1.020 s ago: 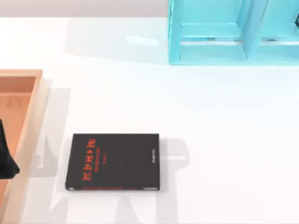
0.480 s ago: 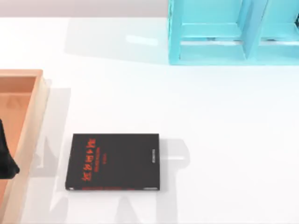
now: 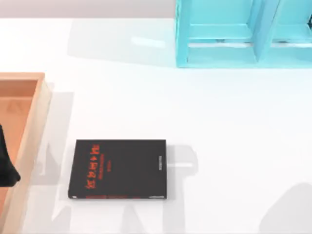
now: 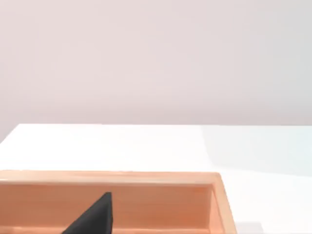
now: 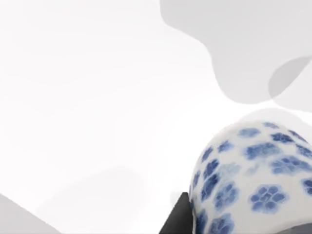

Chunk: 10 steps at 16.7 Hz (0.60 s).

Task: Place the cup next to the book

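The book [image 3: 118,169] lies flat on the white table [image 3: 219,126], cover up, its long axis running across the table and its spine edge toward the table's front. That leaves open table just right of the book, presumably the spot meant for the cup.

The cup [image 5: 253,175] shows in the right wrist view, close against the camera, its blue-flowered wall next to a dark finger [image 5: 178,217] of the right gripper. It looks as if it is held there for carrying, but I cannot tell whether the gripper is clenched on it, nor which way its mouth points.

A grey shadow falls on the table well to the right of the book. The left arm [image 3: 6,163] is parked over a wooden tray [image 3: 35,126] left of the book; its grip state cannot be told. A turquoise shelf [image 3: 219,56] stands beyond the book.
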Tool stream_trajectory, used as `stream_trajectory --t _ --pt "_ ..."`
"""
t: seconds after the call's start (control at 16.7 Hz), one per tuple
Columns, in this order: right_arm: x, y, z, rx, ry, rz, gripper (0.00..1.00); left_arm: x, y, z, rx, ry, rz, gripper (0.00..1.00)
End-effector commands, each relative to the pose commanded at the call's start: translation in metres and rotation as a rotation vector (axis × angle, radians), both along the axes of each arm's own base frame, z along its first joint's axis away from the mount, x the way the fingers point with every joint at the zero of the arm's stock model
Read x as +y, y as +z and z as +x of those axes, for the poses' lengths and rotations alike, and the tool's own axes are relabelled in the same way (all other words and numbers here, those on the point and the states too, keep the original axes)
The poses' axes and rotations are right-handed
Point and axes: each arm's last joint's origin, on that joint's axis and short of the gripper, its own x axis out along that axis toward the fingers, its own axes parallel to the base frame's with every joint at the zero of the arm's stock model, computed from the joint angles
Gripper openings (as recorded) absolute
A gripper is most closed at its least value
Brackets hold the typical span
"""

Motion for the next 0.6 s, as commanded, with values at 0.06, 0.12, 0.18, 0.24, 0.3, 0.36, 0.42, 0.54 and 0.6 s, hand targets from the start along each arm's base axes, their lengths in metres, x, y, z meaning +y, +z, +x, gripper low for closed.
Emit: stream_trajectory --t 0.06,0.12,0.18,0.24,0.3,0.36,0.42,0.54,0.6 --pt "0.014 -0.002 0.011 0.01 0.157 0.007 0.0 0.0 0.0 0.0 0.0 0.0 0.0 1.0" --pt "0.029 -0.004 0.021 0.023 0.325 0.016 0.0 0.0 0.0 0.0 0.0 0.0 0.0 1.0" --pt "0.046 -0.007 0.031 0.036 0.503 0.03 0.0 0.0 0.0 0.0 0.0 0.0 0.0 1.0" --pt "0.064 -0.01 0.04 0.051 0.691 0.047 0.0 0.0 0.0 0.0 0.0 0.0 0.0 1.0" --pt "0.083 -0.013 0.049 0.066 0.886 0.068 0.0 0.0 0.0 0.0 0.0 0.0 0.0 1.0" --pt "0.103 -0.016 0.056 0.079 1.085 0.091 0.0 0.0 0.0 0.0 0.0 0.0 0.0 1.0" --pt "0.124 -0.018 0.062 0.091 1.286 0.118 0.0 0.0 0.0 0.0 0.0 0.0 0.0 1.0" --pt "0.166 -0.023 0.071 0.106 1.69 0.175 0.0 0.0 0.0 0.0 0.0 0.0 0.0 1.0" --pt "0.187 -0.024 0.074 0.109 1.89 0.203 0.0 0.0 0.0 0.0 0.0 0.0 0.0 1.0"
